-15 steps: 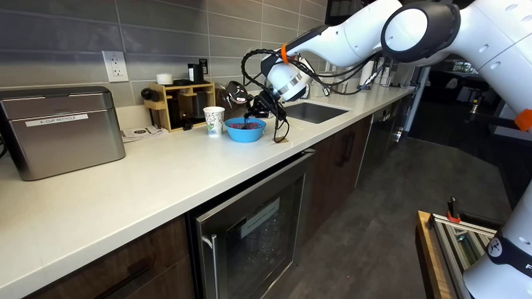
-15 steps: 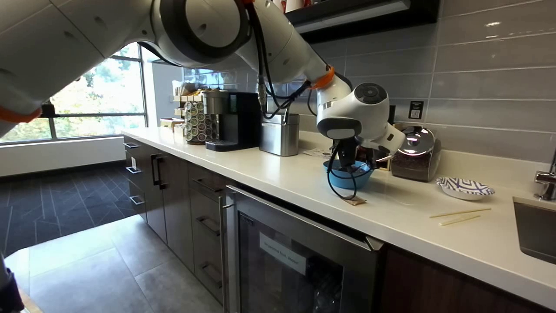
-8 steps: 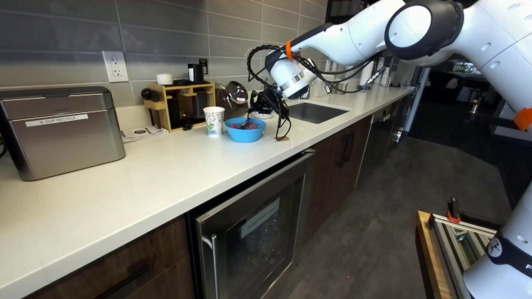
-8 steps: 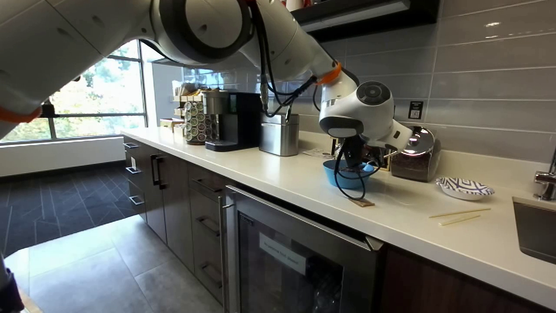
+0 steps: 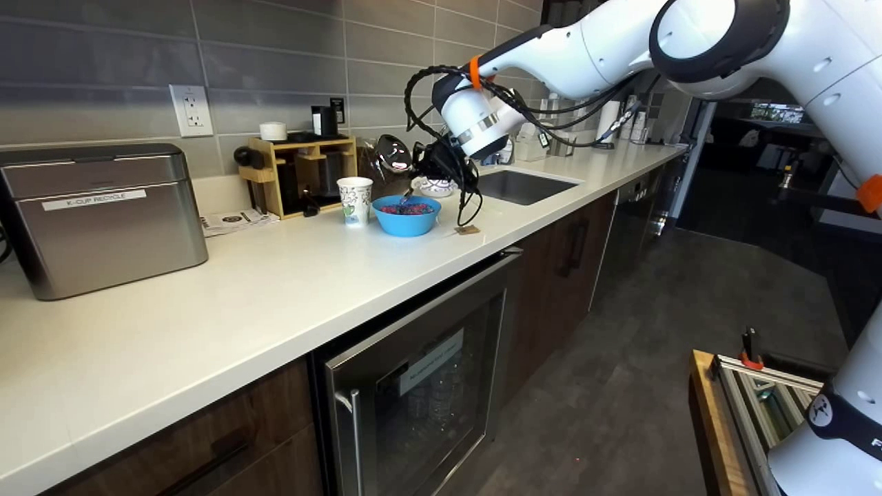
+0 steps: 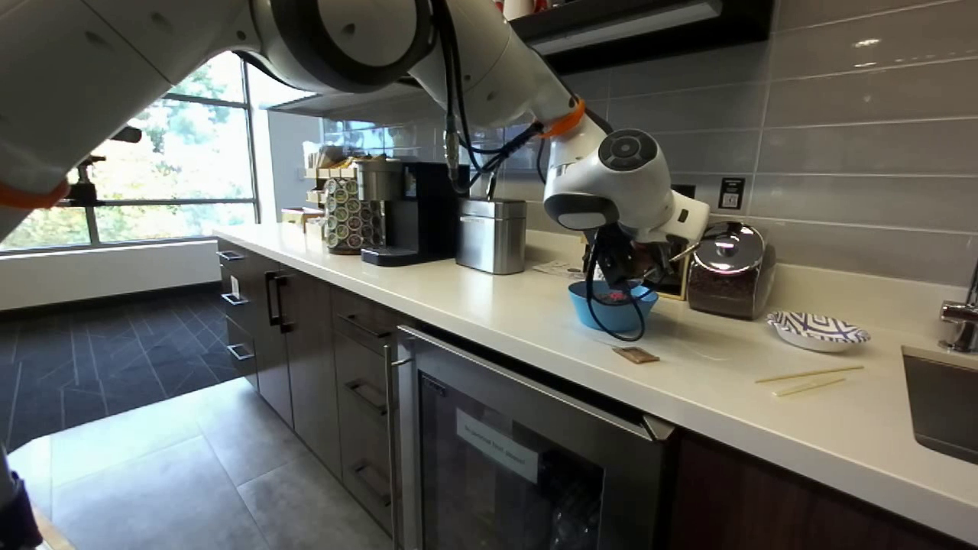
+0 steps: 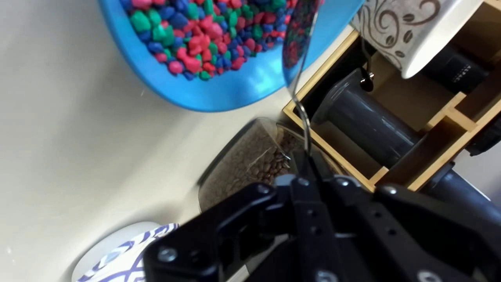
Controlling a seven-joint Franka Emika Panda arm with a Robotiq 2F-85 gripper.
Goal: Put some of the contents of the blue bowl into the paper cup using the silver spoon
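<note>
Gripping the silver spoon [image 7: 296, 51], the hand [image 7: 309, 157] hangs over a white counter [image 5: 275, 275] along a grey-tiled wall [image 5: 275, 58].

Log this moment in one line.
gripper: shut on silver spoon; spoon head: in or above blue bowl, load unclear; contents: multicolored bits in bowl; paper cup: upright beside bowl, inside hidden

Overbright window [image 6: 191, 153], wrist-view foreground seemingly blurry
</note>
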